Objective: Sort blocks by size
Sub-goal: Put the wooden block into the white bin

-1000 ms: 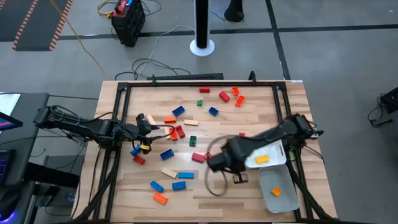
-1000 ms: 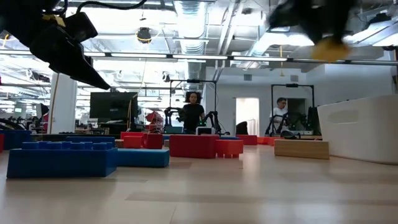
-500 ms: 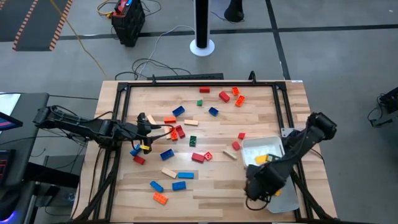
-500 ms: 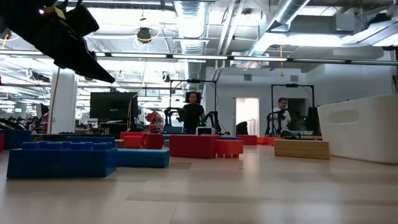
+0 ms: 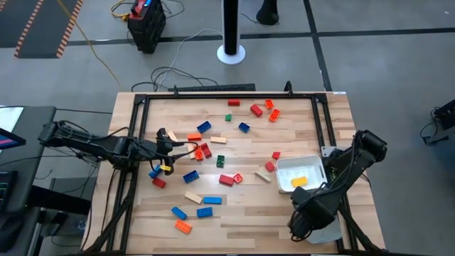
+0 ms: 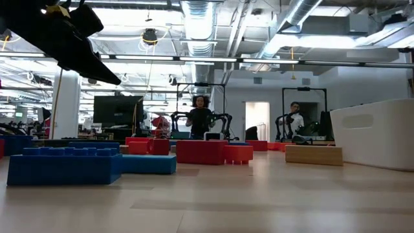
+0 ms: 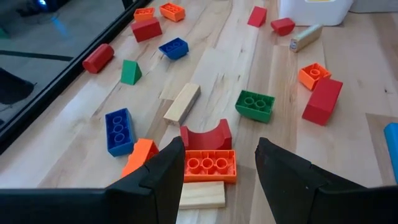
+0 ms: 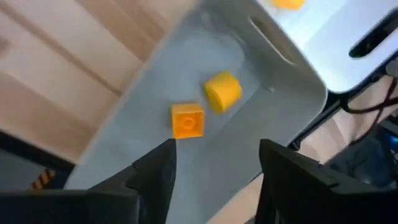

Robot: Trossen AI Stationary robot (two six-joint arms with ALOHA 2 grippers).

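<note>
- Wooden surface inside a black frame, seen from above, with blocks in red, orange, blue, green and tan scattered over its middle and left part
- Two white trays at the right edge: upper tray holding one yellow-orange block, lower tray largely hidden under the right arm in the high view
- Right gripper poised over the lower tray, jaws spread apart and holding nothing; below them, inside that tray, a yellow block just beside a small orange block
- Left gripper well above the left part of the surface, jaws parted with nothing between them, an orange three-stud block lying in the gap ahead, a tan block touching its near side, a red arched block at its far side
- Further off in the left wrist view: green block, blue block, long tan block, green wedge
</note>
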